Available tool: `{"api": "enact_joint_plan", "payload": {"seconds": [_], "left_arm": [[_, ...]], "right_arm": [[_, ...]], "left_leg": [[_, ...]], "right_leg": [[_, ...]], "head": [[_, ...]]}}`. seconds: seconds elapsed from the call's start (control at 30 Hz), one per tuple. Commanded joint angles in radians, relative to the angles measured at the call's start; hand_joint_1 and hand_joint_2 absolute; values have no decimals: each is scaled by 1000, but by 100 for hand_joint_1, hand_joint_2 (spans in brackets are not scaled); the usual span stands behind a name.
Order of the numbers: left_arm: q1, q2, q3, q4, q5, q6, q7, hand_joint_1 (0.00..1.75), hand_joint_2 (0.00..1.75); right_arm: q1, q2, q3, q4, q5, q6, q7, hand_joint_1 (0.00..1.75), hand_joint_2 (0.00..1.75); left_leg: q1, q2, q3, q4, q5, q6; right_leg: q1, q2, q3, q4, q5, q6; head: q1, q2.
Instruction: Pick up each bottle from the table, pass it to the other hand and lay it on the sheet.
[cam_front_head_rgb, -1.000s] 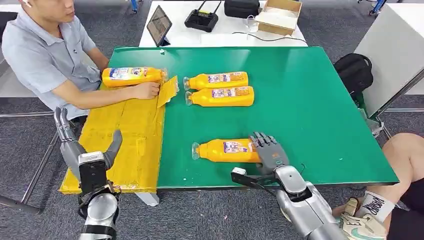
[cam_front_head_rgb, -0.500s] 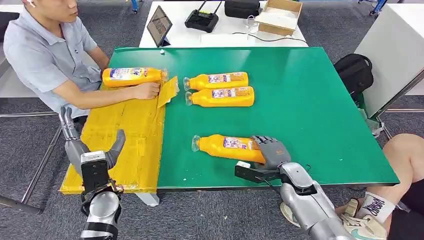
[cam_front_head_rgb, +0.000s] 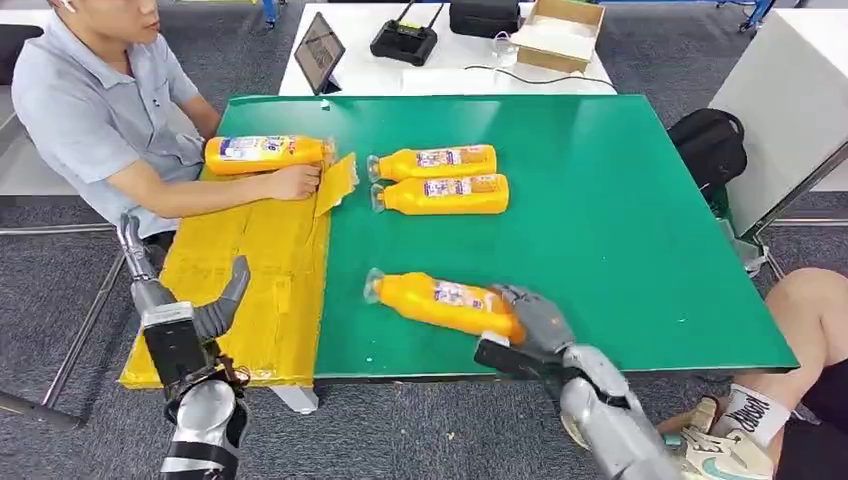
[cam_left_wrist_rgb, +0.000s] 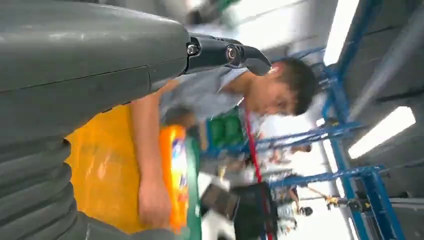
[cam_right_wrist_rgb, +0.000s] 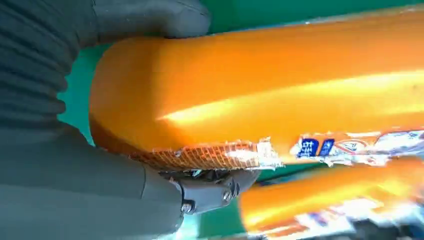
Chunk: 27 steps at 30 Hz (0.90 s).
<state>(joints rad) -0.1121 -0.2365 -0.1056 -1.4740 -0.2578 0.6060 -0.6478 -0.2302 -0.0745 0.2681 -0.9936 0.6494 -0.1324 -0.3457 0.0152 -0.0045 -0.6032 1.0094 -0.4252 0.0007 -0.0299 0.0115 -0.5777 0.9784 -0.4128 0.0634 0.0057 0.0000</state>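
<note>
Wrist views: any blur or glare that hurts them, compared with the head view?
Head view: sharp and evenly lit. Left wrist view: soft and smeared, ceiling lights blown out, person blurred. Right wrist view: bottle close with a bright glare streak; bottles behind it out of focus.

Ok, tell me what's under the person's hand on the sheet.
The person's hand presses on the yellow sheet, beside a bottle at its far end. Whatever lies directly beneath the palm is covered.
</note>
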Motion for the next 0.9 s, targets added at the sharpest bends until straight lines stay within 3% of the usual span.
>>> {"api": "enact_joint_plan", "payload": {"seconds": [0.03,0.2,0.27,0.37,0.43,0.53,0.63,0.7,0.9], "left_arm": [[29,6,-111,7,259,-236,105,0,175],[39,10,-143,49,376,-342,167,0,175],[52,14,-157,67,419,-380,198,0,175],[59,19,-158,59,388,-327,127,0,175],[66,24,-157,37,372,-315,120,0,175],[84,25,-178,26,393,-357,153,0,175],[130,36,-216,-39,398,-431,74,0,175],[160,53,-253,-85,366,-479,42,0,175],[168,55,-274,-100,325,-482,29,0,175]], "right_arm": [[99,148,-65,-371,-144,-86,-74,171,175],[102,146,-60,-373,-178,-94,-85,173,175],[101,142,-57,-360,-185,-94,-87,161,175],[99,150,-63,-345,-241,-79,-111,148,175],[110,159,-74,-361,-265,-83,-125,154,175],[125,170,-88,-403,-263,-141,-172,150,175],[116,173,-77,-403,-293,-115,-162,134,175],[102,177,-59,-353,-290,-96,-155,148,175],[88,189,-22,-291,-264,-86,-159,148,175]], "left_leg": [[0,3,-4,2,-3,0],[0,-1,-8,0,0,0],[0,0,-9,-1,0,0],[0,1,-9,-1,-1,0],[0,0,-9,-1,-1,0],[-1,0,-12,-1,0,0],[0,0,-12,0,-1,0],[0,2,-13,0,-1,0],[0,2,-13,-1,0,-1]], "right_leg": [[1,2,-5,4,-2,-5],[1,-2,-8,0,-2,-3],[0,-2,-9,0,-1,-3],[0,-1,-9,-1,-1,-4],[1,-2,-8,-1,-2,-5],[-1,-1,-13,0,-1,-3],[0,-1,-12,0,-2,-3],[0,1,-14,0,-1,-3],[1,0,-12,-1,-1,-3]], "head": [[0,0],[1,0],[1,0],[1,0],[1,0],[0,0],[1,0],[1,0],[0,0]]}}
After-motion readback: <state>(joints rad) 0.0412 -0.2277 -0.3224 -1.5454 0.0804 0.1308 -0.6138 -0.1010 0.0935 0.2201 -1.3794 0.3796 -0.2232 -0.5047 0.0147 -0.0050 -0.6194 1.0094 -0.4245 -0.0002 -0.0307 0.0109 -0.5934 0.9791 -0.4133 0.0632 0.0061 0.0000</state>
